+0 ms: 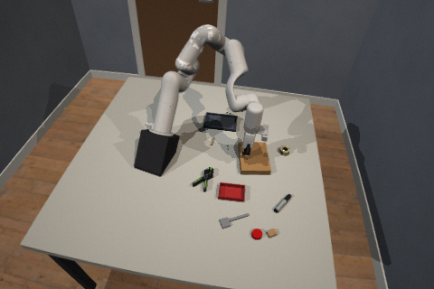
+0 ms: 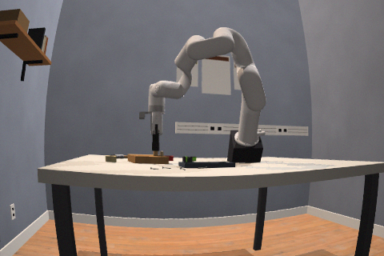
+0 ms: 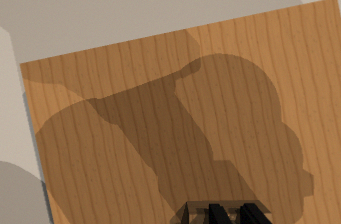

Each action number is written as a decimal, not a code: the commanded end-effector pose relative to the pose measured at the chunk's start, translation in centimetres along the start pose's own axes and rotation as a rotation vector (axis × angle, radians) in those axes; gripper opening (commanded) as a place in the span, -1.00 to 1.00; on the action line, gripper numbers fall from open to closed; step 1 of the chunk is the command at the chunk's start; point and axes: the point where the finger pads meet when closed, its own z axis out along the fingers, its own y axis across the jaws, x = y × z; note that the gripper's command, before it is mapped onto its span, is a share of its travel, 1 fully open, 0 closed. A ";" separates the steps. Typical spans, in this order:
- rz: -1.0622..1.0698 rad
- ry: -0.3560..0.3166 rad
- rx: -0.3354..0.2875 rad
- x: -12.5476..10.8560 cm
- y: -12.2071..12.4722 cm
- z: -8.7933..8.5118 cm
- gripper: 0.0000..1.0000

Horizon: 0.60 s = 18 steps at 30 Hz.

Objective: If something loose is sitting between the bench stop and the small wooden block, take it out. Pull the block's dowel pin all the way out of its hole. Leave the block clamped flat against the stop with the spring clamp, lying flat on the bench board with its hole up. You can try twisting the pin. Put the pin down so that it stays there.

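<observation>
The wooden bench board (image 1: 255, 159) lies right of the table's middle and fills the wrist view (image 3: 166, 125). My gripper (image 1: 246, 151) points straight down over the board's far left corner. Its fingers (image 3: 222, 216) are shut on a small tan piece, seemingly the dowel pin, which shows only at the bottom edge of the wrist view. In the side view the gripper (image 2: 156, 149) stands just above a small tan block (image 2: 156, 153) on the board. The hole and the stop are hidden by the fingers. The green and black spring clamp (image 1: 203, 177) lies on the table left of the board.
A red tray (image 1: 231, 191), a marker (image 1: 282, 203), a grey tool (image 1: 231, 219), a red disc (image 1: 256, 233) and a small wooden cube (image 1: 271, 232) lie in front. A nut (image 1: 284, 150) sits right of the board. A black tray (image 1: 220, 121) and a small tan peg (image 1: 212, 141) lie behind.
</observation>
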 end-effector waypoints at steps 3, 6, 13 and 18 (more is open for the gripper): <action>-0.001 0.003 -0.001 0.1 0.0 -0.1 -1.00; -0.001 0.003 -0.001 0.1 0.0 -0.1 -1.00; -0.001 0.003 -0.001 0.1 0.0 -0.2 -1.00; -0.001 0.003 -0.001 0.1 0.0 -0.3 -1.00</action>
